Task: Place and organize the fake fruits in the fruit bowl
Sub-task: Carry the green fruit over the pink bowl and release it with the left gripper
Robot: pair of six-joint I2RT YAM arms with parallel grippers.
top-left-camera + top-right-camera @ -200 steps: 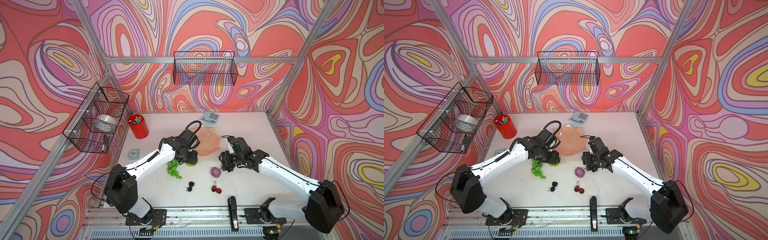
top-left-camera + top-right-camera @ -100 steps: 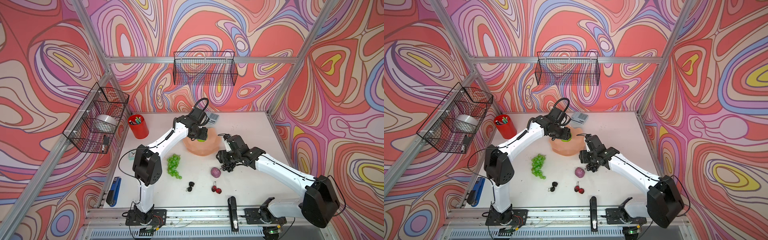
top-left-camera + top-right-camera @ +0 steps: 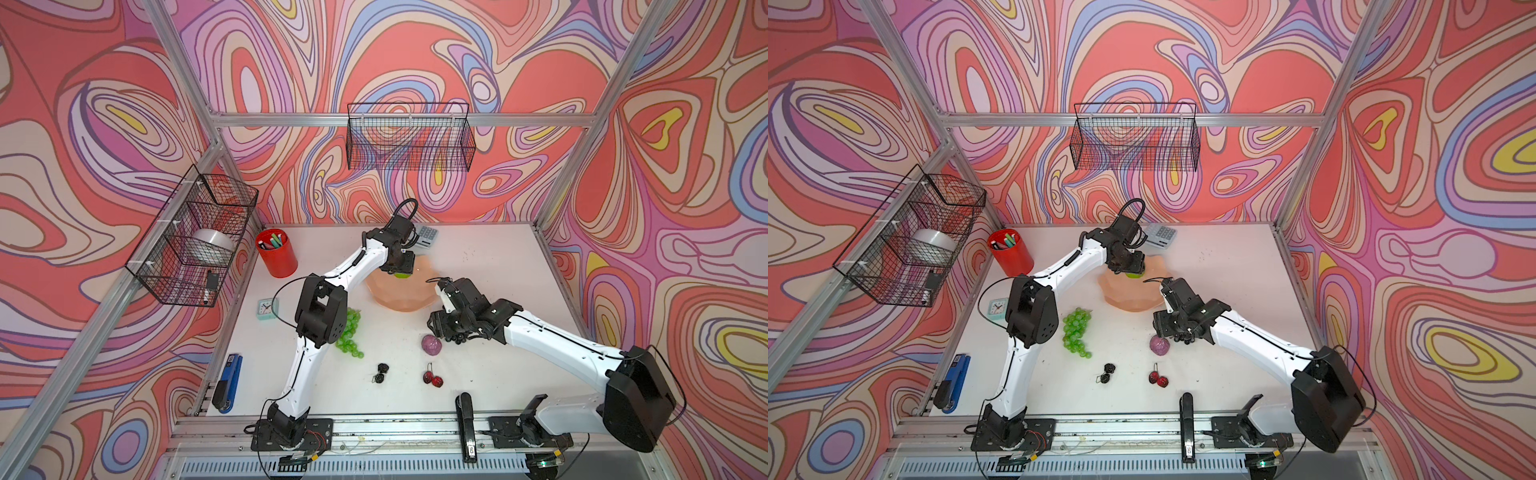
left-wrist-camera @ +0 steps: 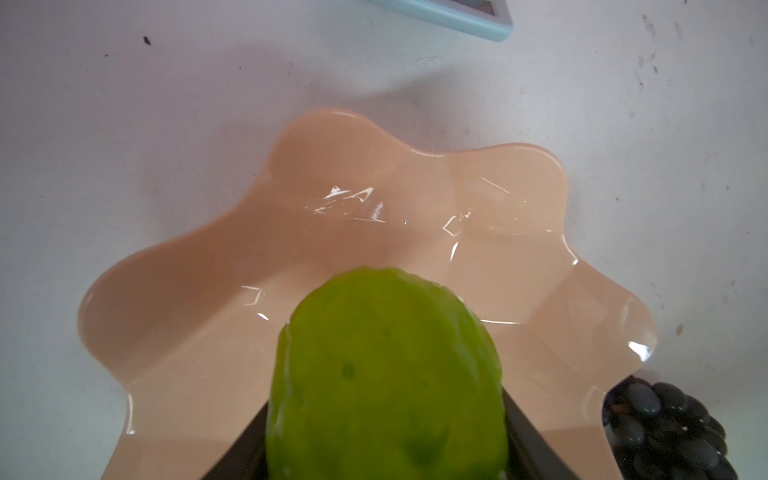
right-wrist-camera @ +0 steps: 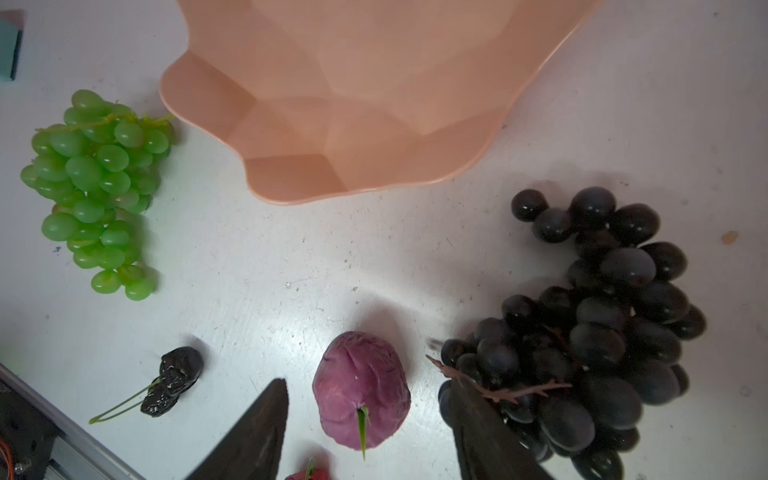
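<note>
Low in a top view, loose on the white surface [image 3: 478, 257]: glossy red cherry pair [image 3: 432, 376] and shrivelled black cherry pair [image 3: 380, 372], near each other but apart. Just above them, bumpy purple plastic ball [image 3: 431, 344]; well to its left, green plastic grape bunch [image 3: 1076, 332]. All four outside the bowl.

Mid-frame, right of centre: right tool [image 5: 365, 386] spread, pinching nothing, hovering over the purple ball. Below and beyond one finger, dark purple grape bunch [image 5: 602, 332], lying loose on the white surface.

Further up, centre: wide peach-pink plastic fruit bowl with scalloped rim [image 4: 166, 332], nothing resting inside as far as visible. Over its upper part, left tool [image 3: 400, 266] clamped on the bumpy lime-green plastic ball [image 4: 386, 374], apparently above the bowl floor.

Step in hand, by judgement: drop-off of the green ball.
- Lower close to the floor before letting go. Glossy and round, so likely to roll on shallow faceted walls.
- Aim toward the upper-frame side, leaving room for both bunches.
- Spread the fingers slowly, then lift straight up, clear of the rim.
- Keep away from the right arm by the bowl's lower-right edge.
</note>
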